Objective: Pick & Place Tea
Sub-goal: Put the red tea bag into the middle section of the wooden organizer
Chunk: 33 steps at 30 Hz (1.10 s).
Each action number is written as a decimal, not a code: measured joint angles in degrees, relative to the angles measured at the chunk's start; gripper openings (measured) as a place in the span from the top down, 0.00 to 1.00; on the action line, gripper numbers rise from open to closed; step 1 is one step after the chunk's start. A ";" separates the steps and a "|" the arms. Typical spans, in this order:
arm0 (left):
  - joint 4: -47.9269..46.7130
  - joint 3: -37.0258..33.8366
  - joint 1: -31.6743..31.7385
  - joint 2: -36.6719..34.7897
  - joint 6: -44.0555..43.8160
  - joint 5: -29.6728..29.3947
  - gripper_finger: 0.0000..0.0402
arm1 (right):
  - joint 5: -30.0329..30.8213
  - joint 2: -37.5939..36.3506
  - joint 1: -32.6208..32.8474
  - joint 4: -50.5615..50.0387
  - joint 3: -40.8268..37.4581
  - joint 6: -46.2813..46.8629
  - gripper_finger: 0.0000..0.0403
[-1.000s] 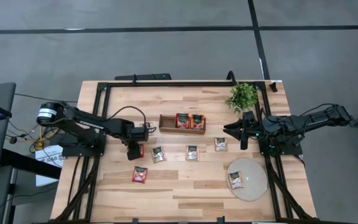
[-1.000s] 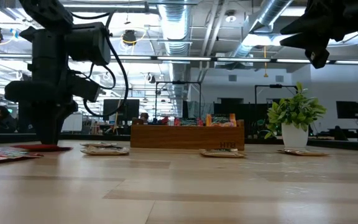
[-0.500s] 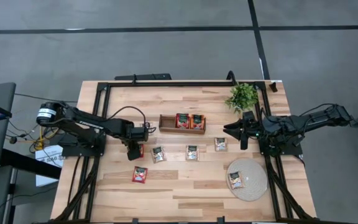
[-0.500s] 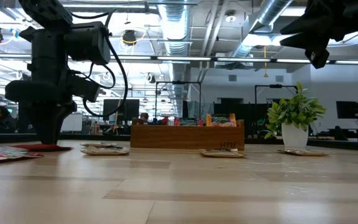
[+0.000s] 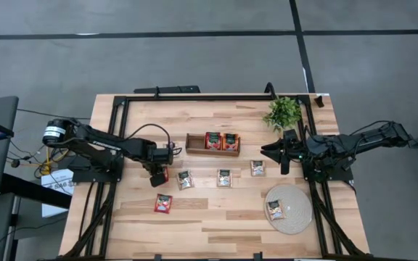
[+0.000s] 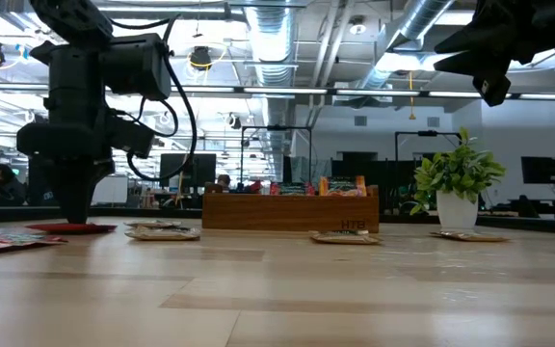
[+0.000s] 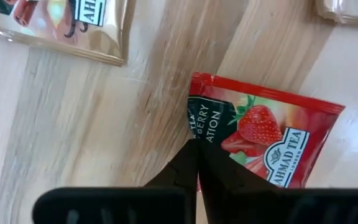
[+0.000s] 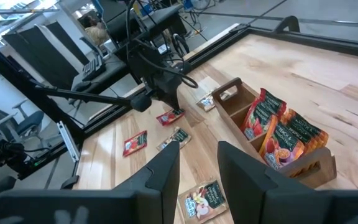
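Observation:
A red tea sachet (image 7: 260,134) with a strawberry print lies flat on the wooden table's left half, and my left gripper (image 5: 158,177) stands over it, shut on it. A second red sachet (image 5: 163,204) lies nearer the front. Three pale sachets (image 5: 186,180), (image 5: 224,177), (image 5: 257,168) lie in a row mid-table. Another sachet (image 5: 276,210) rests on the round woven mat (image 5: 300,217). My right gripper (image 5: 280,154) hovers open at the right, above the table, touching nothing. My left gripper pinches the red sachet at one side edge (image 7: 199,132) between its two shut fingers (image 7: 185,163). The fingers come from above, pointing down. The sachet lies flat on the table (image 6: 70,228).
A wooden box (image 5: 212,143) behind the row holds upright red sachets. A potted green plant (image 5: 283,112) stands at the far right. Black frame rails (image 5: 194,96) run along the table's edges. Bare wood lies along the front.
My left gripper has shut its fingers on the edge of the red sachet, staying in place over it. The sachet still lies on the table.

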 joint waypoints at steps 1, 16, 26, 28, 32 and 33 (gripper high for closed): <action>-0.72 0.49 -0.02 0.08 -0.13 -0.32 1.00 | 0.00 0.00 0.00 0.00 0.00 0.00 0.75; -16.92 21.56 -0.02 0.07 6.31 -5.68 1.00 | -0.02 0.00 0.02 -0.04 0.02 -0.05 0.75; -13.53 36.53 -0.02 2.16 14.42 -10.16 1.00 | -0.02 0.07 0.02 -0.07 0.02 0.83 0.75; -12.28 39.53 0.00 4.28 17.27 -11.18 1.00 | -0.02 0.11 0.02 -0.09 0.02 0.83 0.75; -11.14 45.91 -0.02 10.84 23.17 -12.03 1.00 | -0.02 0.17 0.00 -0.50 0.02 0.83 0.75; -11.10 47.38 0.06 12.60 24.65 -12.35 1.00 | -0.02 0.17 0.00 -0.50 0.02 0.83 0.75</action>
